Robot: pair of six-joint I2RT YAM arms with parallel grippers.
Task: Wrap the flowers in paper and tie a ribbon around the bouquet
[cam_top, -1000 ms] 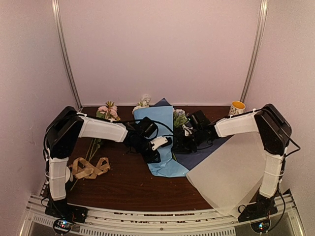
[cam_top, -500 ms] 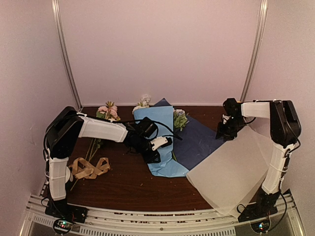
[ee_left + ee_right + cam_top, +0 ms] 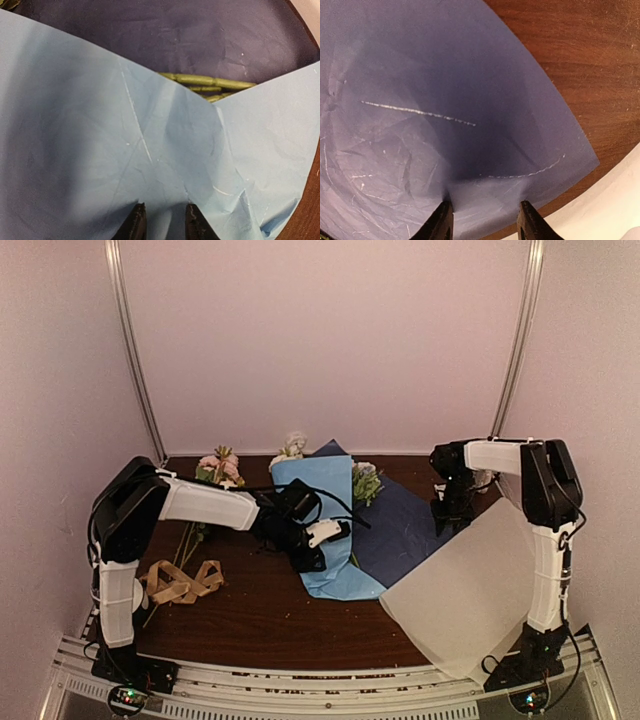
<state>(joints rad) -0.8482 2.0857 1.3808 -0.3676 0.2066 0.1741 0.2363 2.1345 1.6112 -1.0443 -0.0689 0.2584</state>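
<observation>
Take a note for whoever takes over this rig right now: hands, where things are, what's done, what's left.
Left hand: on the light-blue fold of the paper, grip unclear.
Right hand: open at the paper's navy right corner.
Flowers lie inside; left side folded over them.
Ribbon lies loose at far left, untied.
Left to do: fold the right side over, tie the ribbon.

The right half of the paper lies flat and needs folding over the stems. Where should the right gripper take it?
At the navy right corner of the paper, coming from the right over the table. That corner pokes out flat onto bare wood beside the whitish sheet, so a finger can probably slide under its edge. The open right gripper hangs above.
</observation>
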